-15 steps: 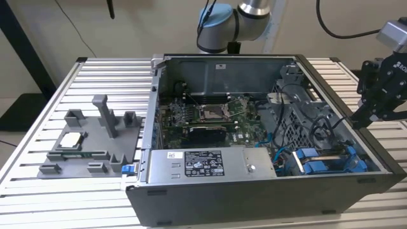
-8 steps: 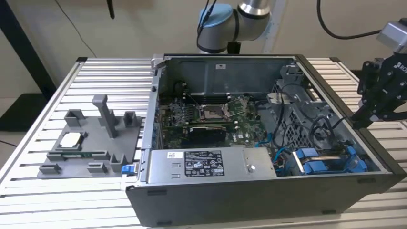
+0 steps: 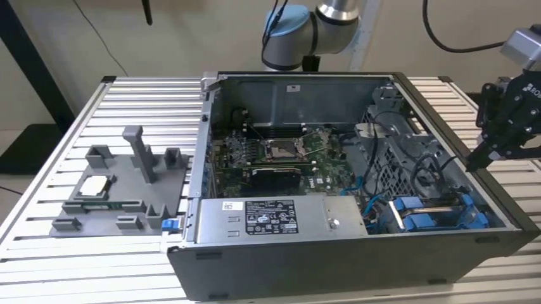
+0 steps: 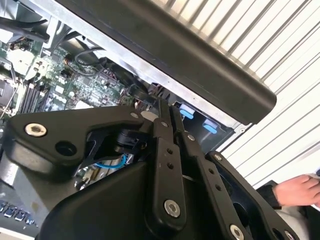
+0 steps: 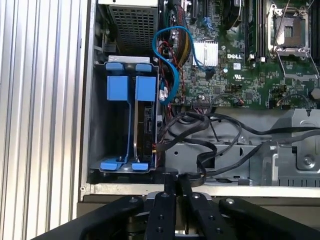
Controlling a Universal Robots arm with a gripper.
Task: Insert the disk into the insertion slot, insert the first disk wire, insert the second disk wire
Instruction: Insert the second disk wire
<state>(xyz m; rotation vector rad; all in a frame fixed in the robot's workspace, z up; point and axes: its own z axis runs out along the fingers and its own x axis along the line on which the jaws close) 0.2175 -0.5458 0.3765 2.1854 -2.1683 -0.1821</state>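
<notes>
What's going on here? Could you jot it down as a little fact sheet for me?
Setting: open computer case on a slatted table
Gripper: gripper over the case's edge at the exterior view's right, fingers together
Disk: disk standing in its blue carrier in the case's corner bay
Wires: blue cable and black cables loop beside the bay; whether they are plugged in, cannot tell
Beside case: grey tray at the exterior view's left
Person: a hand nearby

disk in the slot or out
In. The first wrist view shows the disk seated in its blue carrier inside the drive bay.
</notes>
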